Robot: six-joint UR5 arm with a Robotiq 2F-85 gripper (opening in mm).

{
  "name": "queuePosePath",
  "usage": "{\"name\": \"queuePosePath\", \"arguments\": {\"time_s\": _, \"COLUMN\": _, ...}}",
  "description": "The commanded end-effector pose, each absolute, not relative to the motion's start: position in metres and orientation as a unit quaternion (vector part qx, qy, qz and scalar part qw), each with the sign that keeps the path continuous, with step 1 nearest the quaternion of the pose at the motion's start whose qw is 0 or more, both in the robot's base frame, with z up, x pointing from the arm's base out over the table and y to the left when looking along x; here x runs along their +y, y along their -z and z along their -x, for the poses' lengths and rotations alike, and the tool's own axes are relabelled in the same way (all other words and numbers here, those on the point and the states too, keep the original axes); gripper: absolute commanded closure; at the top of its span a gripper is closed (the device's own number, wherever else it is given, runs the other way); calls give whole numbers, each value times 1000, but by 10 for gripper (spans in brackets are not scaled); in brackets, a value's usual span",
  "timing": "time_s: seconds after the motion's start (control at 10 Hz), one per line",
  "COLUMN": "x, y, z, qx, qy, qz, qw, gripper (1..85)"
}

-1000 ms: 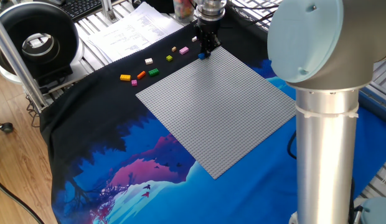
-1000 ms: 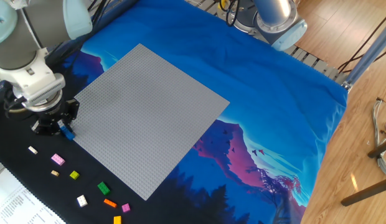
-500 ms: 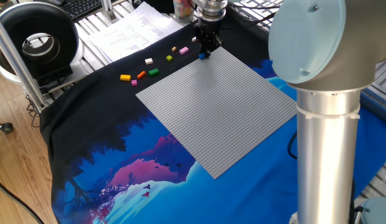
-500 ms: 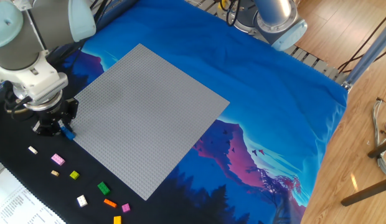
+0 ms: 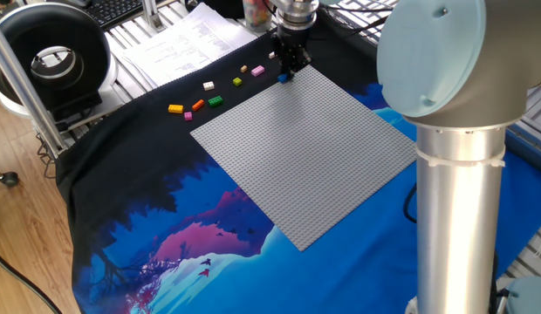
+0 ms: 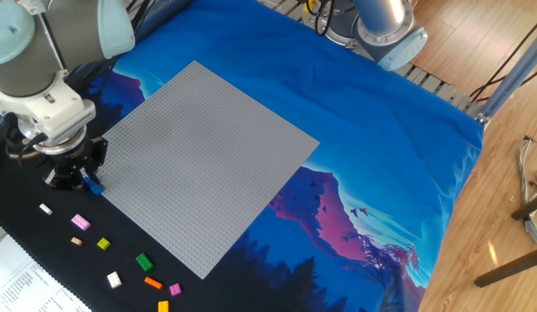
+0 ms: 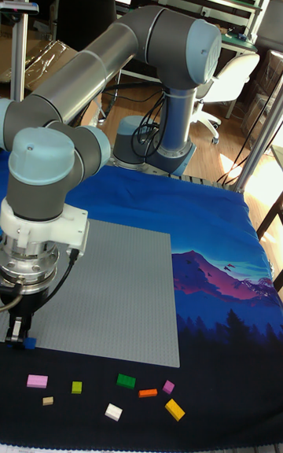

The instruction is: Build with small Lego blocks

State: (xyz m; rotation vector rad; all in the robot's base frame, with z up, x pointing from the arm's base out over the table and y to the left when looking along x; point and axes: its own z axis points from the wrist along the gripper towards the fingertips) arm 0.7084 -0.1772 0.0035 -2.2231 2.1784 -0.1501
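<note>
The tool point(image 7: 23, 333) is gripping a blue brick point(image 7: 30, 342) between closed fingers at the corner of the grey baseplate point(image 6: 199, 156). The remaining small Lego blocks point(image 6: 121, 260) are lying loose on the dark cloth point(image 5: 122, 148) beside the baseplate, well apart from one another

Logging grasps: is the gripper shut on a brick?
Shut on the blue brick: the fingers pinch it at the baseplate's corner; whether it touches the plate, cannot tell.

Grey baseplate point(image 6: 203, 156); blue brick point(image 7: 30, 342); pink point(image 7: 37, 381), green point(image 7: 126, 380), orange point(image 7: 148, 393), yellow point(image 7: 174, 409) bricks; blue-purple mountain-print cloth point(image 6: 355, 130).
</note>
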Motion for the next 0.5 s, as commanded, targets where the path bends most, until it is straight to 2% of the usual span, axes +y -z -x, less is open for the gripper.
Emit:
{"name": "queuePosePath", "arguments": {"time_s": 0.0, "x": -174, "y": -16, "z": -689, "qx": 726, "qy": 32, "qz": 686, "qw": 9, "gripper": 683}}
{"name": "queuePosePath", "arguments": {"time_s": 0.4, "x": -176, "y": -25, "z": -659, "qx": 738, "qy": 9, "qz": 675, "qw": -6, "gripper": 627}}
